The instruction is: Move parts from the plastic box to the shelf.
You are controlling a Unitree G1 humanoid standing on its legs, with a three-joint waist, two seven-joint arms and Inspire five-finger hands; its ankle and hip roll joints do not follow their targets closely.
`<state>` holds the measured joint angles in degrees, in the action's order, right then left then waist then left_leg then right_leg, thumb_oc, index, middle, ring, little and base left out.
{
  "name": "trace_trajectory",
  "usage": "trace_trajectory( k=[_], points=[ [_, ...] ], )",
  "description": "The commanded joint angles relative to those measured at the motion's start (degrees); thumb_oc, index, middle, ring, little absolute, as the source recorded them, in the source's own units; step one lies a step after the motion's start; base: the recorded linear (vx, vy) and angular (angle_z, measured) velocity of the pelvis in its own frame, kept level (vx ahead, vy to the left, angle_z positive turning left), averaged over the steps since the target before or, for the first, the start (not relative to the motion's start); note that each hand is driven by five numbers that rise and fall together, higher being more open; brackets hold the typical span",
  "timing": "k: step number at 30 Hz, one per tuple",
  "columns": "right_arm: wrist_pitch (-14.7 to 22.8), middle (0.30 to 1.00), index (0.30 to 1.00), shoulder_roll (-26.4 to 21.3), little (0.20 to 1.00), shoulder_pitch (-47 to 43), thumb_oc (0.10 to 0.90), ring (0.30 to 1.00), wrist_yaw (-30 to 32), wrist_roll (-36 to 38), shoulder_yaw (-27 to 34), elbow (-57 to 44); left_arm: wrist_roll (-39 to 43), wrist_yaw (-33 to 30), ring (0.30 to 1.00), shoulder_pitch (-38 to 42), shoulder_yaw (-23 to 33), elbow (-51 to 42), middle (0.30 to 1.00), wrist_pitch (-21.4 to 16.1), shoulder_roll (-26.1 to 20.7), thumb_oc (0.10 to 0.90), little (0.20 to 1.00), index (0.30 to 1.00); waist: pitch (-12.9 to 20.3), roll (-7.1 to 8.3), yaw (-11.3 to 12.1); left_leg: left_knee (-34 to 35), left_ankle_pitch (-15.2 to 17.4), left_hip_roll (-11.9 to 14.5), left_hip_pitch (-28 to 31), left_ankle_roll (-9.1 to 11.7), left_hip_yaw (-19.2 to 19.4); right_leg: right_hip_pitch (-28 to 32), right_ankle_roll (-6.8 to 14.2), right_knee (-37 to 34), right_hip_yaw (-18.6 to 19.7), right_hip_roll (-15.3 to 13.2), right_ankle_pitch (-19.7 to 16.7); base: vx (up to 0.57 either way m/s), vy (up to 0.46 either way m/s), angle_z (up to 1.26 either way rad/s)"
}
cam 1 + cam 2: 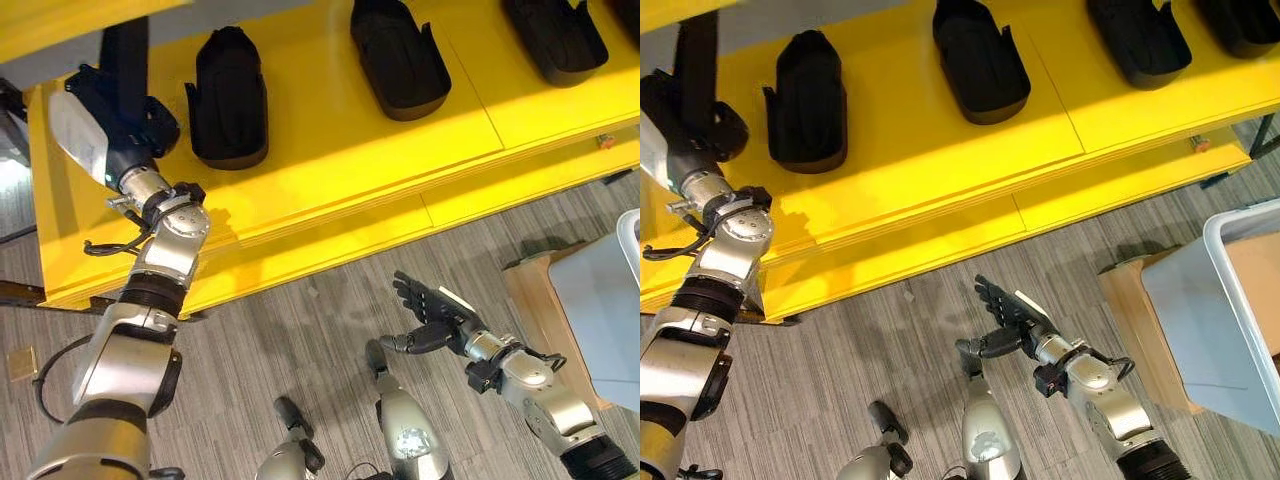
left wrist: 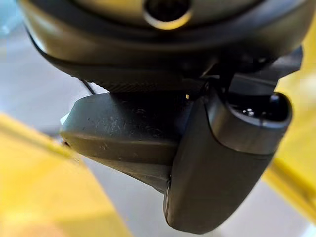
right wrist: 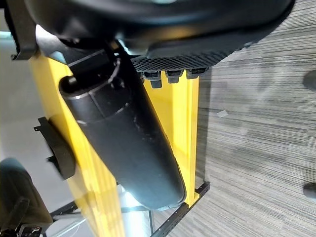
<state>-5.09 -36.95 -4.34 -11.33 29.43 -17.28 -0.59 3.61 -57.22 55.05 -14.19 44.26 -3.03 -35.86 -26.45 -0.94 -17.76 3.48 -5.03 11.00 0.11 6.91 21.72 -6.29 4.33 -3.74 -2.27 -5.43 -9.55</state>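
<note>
A long yellow shelf (image 1: 350, 160) carries several black moulded parts, among them one (image 1: 228, 100) near its left end and another (image 1: 398, 55) further right. My left hand (image 1: 115, 115) reaches over the shelf's left end, curled on a further black part (image 1: 125, 45) that stands up from it. In the left wrist view my thumb (image 2: 222, 163) presses against this dark part (image 2: 118, 133). My right hand (image 1: 432, 312) hovers low over the floor in front of the shelf, fingers straight and nothing in it. The grey plastic box (image 1: 1200, 310) sits at the right; its inside is partly seen.
The box rests on a brown wooden stand (image 1: 1130, 300). Grey plank floor (image 1: 300, 330) lies between the shelf's front edge and me. The shelf has a lower yellow ledge (image 1: 480, 195) along its front.
</note>
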Motion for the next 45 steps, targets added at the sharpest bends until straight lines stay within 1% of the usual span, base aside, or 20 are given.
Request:
trace_trajectory(
  k=[1, 3, 6, 9, 11, 13, 14, 15, 19, 21, 23, 24, 28, 31, 33, 34, 36, 42, 45],
  points=[
    [5.61, 1.0, 1.0, 0.26, 1.0, 1.73, 0.9, 1.0, 0.81, 0.79, -0.53, -5.43, -6.73, -7.59, 0.3, 6.69, 1.84, -6.17, 0.3, -10.1, -9.58, 0.4, 0.3, 0.3, 7.61, 1.4, 0.68, -7.78, 0.48, 4.29, -7.75, 0.96, -3.61, -1.85, 2.15, 14.54, 0.85, -2.92, 14.3, 0.06, -0.056, 0.05],
    [5.45, 1.0, 1.0, 0.91, 1.0, 2.45, 0.9, 1.0, 1.06, 0.63, -0.58, -5.67, -7.57, -7.95, 0.3, 5.91, 3.02, -8.38, 0.3, -11.9, -8.92, 0.4, 0.3, 0.3, 7.75, 1.65, 1.16, -8.08, 0.59, 4.32, -7.7, 0.91, -3.82, -1.36, 2.16, 14.54, 0.67, -2.92, 14.37, 0.05, -0.059, 0.11],
    [5.61, 1.0, 1.0, 1.91, 1.0, 3.45, 0.9, 1.0, 1.56, 0.53, -0.67, -5.59, -9.83, -7.43, 0.3, 4.0, 4.79, -12.34, 0.3, -13.57, -7.46, 0.4, 0.3, 0.3, 7.94, 2.19, 1.97, -8.54, 0.72, 4.41, -7.87, 0.89, -4.32, -0.65, 2.12, 14.44, 0.37, -2.86, 14.54, 0.05, -0.071, 0.11],
    [5.96, 1.0, 1.0, 2.41, 1.0, 3.95, 0.9, 1.0, 2.15, 0.31, -1.11, -5.62, -11.11, -7.12, 0.3, 2.38, 5.66, -15.2, 0.3, -13.32, -6.56, 0.4, 0.3, 0.3, 7.94, 2.55, 2.42, -8.82, 0.75, 4.57, -7.99, 1.0, -4.63, -0.29, 2.08, 14.41, 0.24, -2.74, 14.64, 0.03, -0.057, 0.07],
    [6.27, 1.0, 1.0, 2.79, 1.0, 4.1, 0.9, 1.0, 2.36, 0.46, -1.19, -5.23, -11.58, -6.16, 0.3, 1.59, 6.09, -16.7, 0.3, -11.2, -6.44, 0.4, 0.3, 0.3, 7.95, 2.79, 2.72, -8.98, 0.7, 4.72, -8.19, 1.04, -4.76, -0.05, 2.04, 14.23, 0.28, -2.57, 14.61, 0.02, -0.05, -0.01],
    [6.13, 1.0, 1.0, 2.83, 1.0, 4.2, 0.9, 1.0, 2.42, 0.68, -1.35, -5.32, -11.51, -5.14, 0.3, 1.26, 5.51, -15.55, 0.3, -10.09, -7.01, 0.4, 0.3, 0.3, 7.98, 2.96, 2.91, -8.99, 0.64, 4.85, -8.29, 0.99, -4.84, 0.13, 2.09, 14.07, 0.33, -2.42, 14.53, 0.02, -0.043, -0.01],
    [6.1, 1.0, 1.0, 2.75, 1.0, 4.36, 0.9, 1.0, 2.46, 0.74, -1.36, -5.5, -11.62, -3.73, 0.3, 1.33, 4.85, -14.07, 0.3, -8.22, -7.69, 0.4, 0.3, 0.3, 7.93, 3.06, 3.0, -8.98, 0.5, 4.98, -8.42, 1.06, -4.83, 0.27, 2.09, 13.82, 0.38, -2.35, 14.38, 0.01, -0.03, 0.0],
    [6.09, 1.0, 1.0, 2.7, 1.0, 4.41, 0.9, 1.0, 2.51, 0.79, -1.4, -5.65, -11.02, -3.42, 0.3, 1.32, 4.32, -13.05, 0.3, -7.21, -7.93, 0.4, 0.3, 0.3, 7.92, 3.09, 2.99, -8.97, 0.45, 5.09, -8.5, 1.08, -4.8, 0.3, 2.11, 13.68, 0.4, -2.32, 14.31, 0.0, 0.0, 0.0],
    [6.45, 1.0, 1.0, 2.42, 1.0, 4.29, 0.9, 1.0, 2.41, 1.1, -1.59, -5.45, -10.65, -2.52, 0.3, 1.49, 3.06, -9.14, 0.3, -6.11, -9.06, 0.4, 0.3, 0.3, 7.74, 3.12, 3.08, -9.17, 0.36, 5.3, -8.77, 1.09, -4.69, 0.22, 2.21, 13.61, 0.37, -2.31, 14.2, 0.0, -0.001, -0.01],
    [6.22, 1.0, 1.0, 2.16, 1.0, 3.96, 0.9, 1.0, 2.1, 1.08, -1.7, -5.59, -8.73, 0.13, 0.3, 1.79, 1.25, -5.72, 0.3, -2.87, -10.8, 0.4, 0.3, 0.3, 7.2, 3.03, 3.13, -9.61, 0.27, 5.57, -9.28, 1.14, -4.58, 0.05, 2.19, 13.54, 0.37, -2.37, 14.01, 0.0, 0.0, 0.0],
    [6.2, 1.0, 1.0, 1.96, 1.0, 3.41, 0.9, 1.0, 2.33, 1.22, -1.99, -5.5, -7.59, 1.22, 0.3, 1.76, 0.39, -3.89, 0.3, -1.71, -11.41, 0.4, 0.3, 0.3, 6.89, 2.95, 3.15, -9.83, 0.32, 5.64, -9.65, 1.15, -4.57, -0.26, 2.18, 13.69, 0.41, -2.35, 14.09, -0.02, 0.008, 0.01],
    [6.06, 1.0, 1.0, 2.01, 1.0, 3.22, 0.9, 1.0, 2.34, 1.22, -2.04, -5.46, -7.04, 1.6, 0.3, 1.61, 0.05, -3.14, 0.3, -1.39, -11.5, 0.4, 0.3, 0.3, 6.79, 2.9, 3.13, -9.91, 0.33, 5.68, -9.75, 1.14, -4.54, -0.41, 2.18, 13.78, 0.41, -2.37, 14.1, -0.04, 0.026, 0.0],
    [5.32, 1.0, 1.0, 1.8, 1.0, 1.83, 0.9, 1.0, 2.39, 1.49, -2.23, -5.45, -6.98, 4.18, 0.3, -1.5, -0.18, -1.41, 0.3, 2.82, -10.81, 0.4, 0.3, 0.3, 5.75, 2.87, 3.38, -10.83, 0.35, 5.8, -10.76, 1.16, -4.71, -1.35, 2.09, 14.5, 0.21, -2.54, 14.15, -0.03, 0.034, -0.01],
    [5.35, 1.0, 1.0, 1.29, 1.0, 1.12, 0.9, 1.0, 2.29, 1.95, -2.19, -5.02, -6.63, 5.18, 0.3, -2.77, -0.17, -0.37, 0.3, 4.01, -10.57, 0.4, 0.3, 0.3, 5.42, 2.8, 3.31, -10.87, 0.27, 5.81, -11.02, 1.17, -4.65, -1.88, 2.04, 14.71, 0.19, -2.59, 14.15, -0.02, 0.025, -0.01],
    [5.39, 1.0, 1.0, 0.88, 1.0, 0.51, 0.9, 1.0, 2.11, 2.27, -2.22, -4.84, -4.12, 5.55, 0.3, -2.9, 0.1, 0.44, 0.3, 4.68, -10.24, 0.4, 0.3, 0.3, 4.96, 2.93, 3.1, -11.26, 0.4, 5.68, -11.19, 1.21, -4.77, -2.05, 1.99, 15.16, 0.2, -2.73, 14.41, -0.01, 0.015, 0.01],
    [5.39, 1.0, 1.0, 0.85, 1.0, 0.45, 0.9, 1.0, 2.11, 2.28, -2.24, -4.83, -4.1, 5.58, 0.3, -2.88, 0.13, 0.48, 0.3, 4.72, -10.26, 0.4, 0.3, 0.3, 5.04, 2.83, 3.15, -11.19, 0.23, 5.8, -11.36, 1.23, -4.73, -2.24, 1.92, 15.05, 0.25, -2.6, 14.2, -0.03, 0.041, -0.02],
    [4.83, 1.0, 1.0, 0.51, 1.0, -0.18, 0.9, 1.0, 2.02, 2.2, -2.2, -4.98, -2.8, 6.78, 0.3, -2.31, 0.34, 2.11, 0.3, 6.2, -10.08, 0.4, 0.3, 0.3, 4.61, 2.81, 2.64, -11.27, 0.35, 5.73, -11.38, 1.24, -4.48, -2.58, 1.98, 15.34, 0.41, -2.76, 14.39, -0.03, 0.045, -0.03],
    [4.3, 1.0, 1.0, -0.44, 1.0, -1.2, 0.9, 1.0, 1.16, 2.23, -1.77, -5.27, -1.76, 8.56, 0.3, 0.12, -0.72, 4.87, 0.3, 7.98, -10.53, 0.4, 0.3, 0.3, 3.91, 2.64, 1.65, -11.56, 0.32, 5.93, -11.86, 1.41, -3.96, -3.76, 1.81, 16.02, 0.65, -2.74, 14.5, -0.03, 0.033, -0.05],
    [3.68, 1.0, 1.0, -1.04, 1.0, -2.37, 0.9, 1.0, 1.14, 2.5, -1.93, -5.56, -2.09, 9.2, 0.3, 2.63, -2.35, 6.58, 0.3, 9.28, -10.99, 0.4, 0.3, 0.3, 3.33, 2.64, 1.06, -11.96, 0.33, 6.07, -12.51, 1.46, -3.79, -4.94, 1.69, 16.76, 0.68, -2.78, 14.63, -0.02, 0.037, -0.03]
  ],
)
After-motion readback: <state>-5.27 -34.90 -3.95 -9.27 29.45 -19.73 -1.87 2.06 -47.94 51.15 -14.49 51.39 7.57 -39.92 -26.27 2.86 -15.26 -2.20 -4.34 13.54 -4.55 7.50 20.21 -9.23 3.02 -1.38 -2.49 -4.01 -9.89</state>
